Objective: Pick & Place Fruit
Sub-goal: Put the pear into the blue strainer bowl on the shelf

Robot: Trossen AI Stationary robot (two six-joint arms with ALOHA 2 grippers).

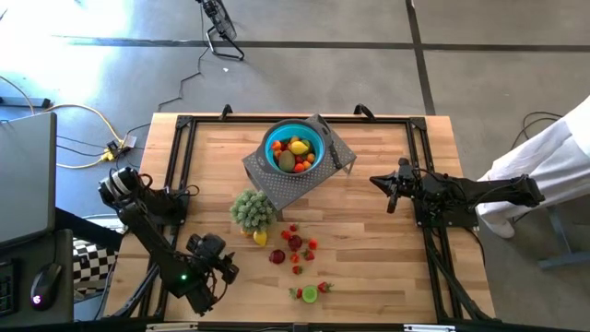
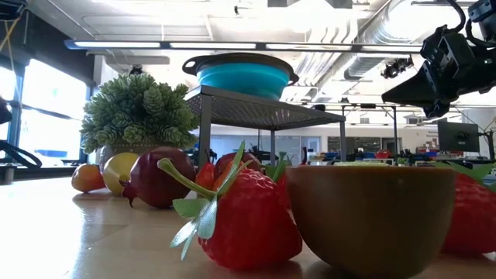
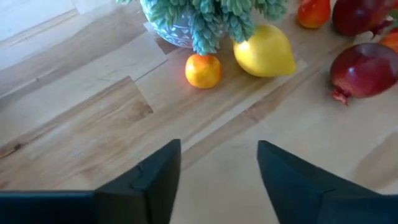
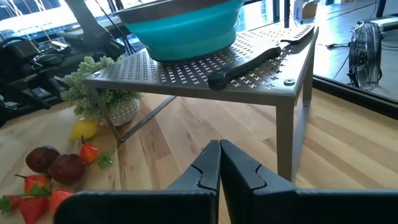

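My left gripper (image 1: 229,268) sits at the lower left of the high view with its two dark fingers (image 3: 160,174) spread apart and nothing between them. My left wrist view adds what the overhead cannot: a small orange fruit (image 3: 203,70) beside a yellow lemon-shaped piece (image 3: 264,51) under the green potted plant (image 3: 211,15), with a dark red pomegranate-like piece (image 3: 365,70) at the frame's right.

My right gripper (image 1: 391,190) hangs right of centre, fingers pressed together and empty. Its wrist view shows a black-handled knife (image 4: 261,59) lying on the perforated grey metal stand (image 4: 186,78) beside the round blue bowl (image 4: 186,25).

Only the high view looks into the bowl, where several fruit pieces (image 1: 295,152) already lie; the rest are scattered on the wooden table (image 1: 387,267) near bottom centre.
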